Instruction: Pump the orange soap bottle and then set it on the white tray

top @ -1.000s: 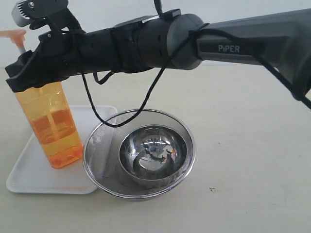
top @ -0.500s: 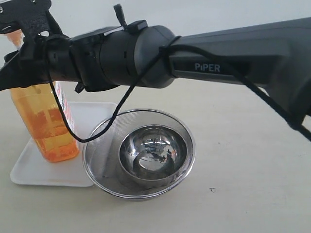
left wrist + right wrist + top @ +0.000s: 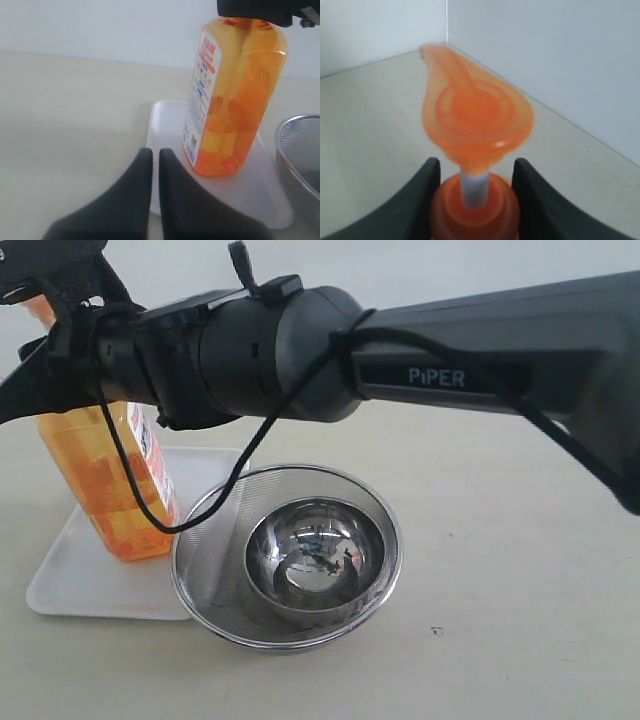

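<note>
The orange soap bottle leans with its base on the white tray at the left of the exterior view, its white label turned toward the strainer. My right gripper is shut on the bottle's neck, below the orange pump head and its white stem. In the exterior view the right gripper reaches across to the far left. My left gripper is shut and holds nothing, hovering at the near edge of the tray, a short way from the bottle.
A round steel mesh strainer with a shiny steel bowl inside stands against the tray's right edge. The strainer's rim shows in the left wrist view. The right arm spans the upper scene. A wall runs behind the table.
The right arm has swung nearer the camera, turning the bottle so its label shows and tipping it. The tray has shifted slightly. The strainer has not moved.
</note>
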{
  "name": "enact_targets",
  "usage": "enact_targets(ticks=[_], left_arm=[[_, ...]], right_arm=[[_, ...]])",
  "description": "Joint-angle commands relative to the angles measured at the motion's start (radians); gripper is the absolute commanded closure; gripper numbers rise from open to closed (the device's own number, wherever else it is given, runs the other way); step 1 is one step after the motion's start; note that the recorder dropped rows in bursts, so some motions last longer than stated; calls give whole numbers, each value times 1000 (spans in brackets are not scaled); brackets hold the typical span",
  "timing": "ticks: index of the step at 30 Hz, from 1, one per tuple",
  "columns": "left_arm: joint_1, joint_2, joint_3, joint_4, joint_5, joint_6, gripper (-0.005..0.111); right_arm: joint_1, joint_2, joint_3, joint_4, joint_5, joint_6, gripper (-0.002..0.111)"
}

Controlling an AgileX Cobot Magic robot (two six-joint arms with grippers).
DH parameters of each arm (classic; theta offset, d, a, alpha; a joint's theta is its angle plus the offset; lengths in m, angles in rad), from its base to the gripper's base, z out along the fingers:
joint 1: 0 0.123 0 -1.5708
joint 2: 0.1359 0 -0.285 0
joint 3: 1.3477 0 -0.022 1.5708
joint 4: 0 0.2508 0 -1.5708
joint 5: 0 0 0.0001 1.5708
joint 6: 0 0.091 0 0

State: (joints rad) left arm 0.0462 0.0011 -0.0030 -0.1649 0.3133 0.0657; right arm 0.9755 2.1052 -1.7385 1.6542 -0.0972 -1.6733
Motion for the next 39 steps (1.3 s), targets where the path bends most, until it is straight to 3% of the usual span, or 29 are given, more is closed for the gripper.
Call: enact_targets(ticks=[1,19,39], left_arm=[[3,-1,3,-11,-2,-6,102],[3,-1,3,-11,-2,-6,102],[3,-1,3,-11,-2,-6,102]], right_arm=[[1,-43,-9,-15,-41,5,108],[23,-52,-9,-70,-192,148,108],[25,-49,-7,-67,-144,174,108]])
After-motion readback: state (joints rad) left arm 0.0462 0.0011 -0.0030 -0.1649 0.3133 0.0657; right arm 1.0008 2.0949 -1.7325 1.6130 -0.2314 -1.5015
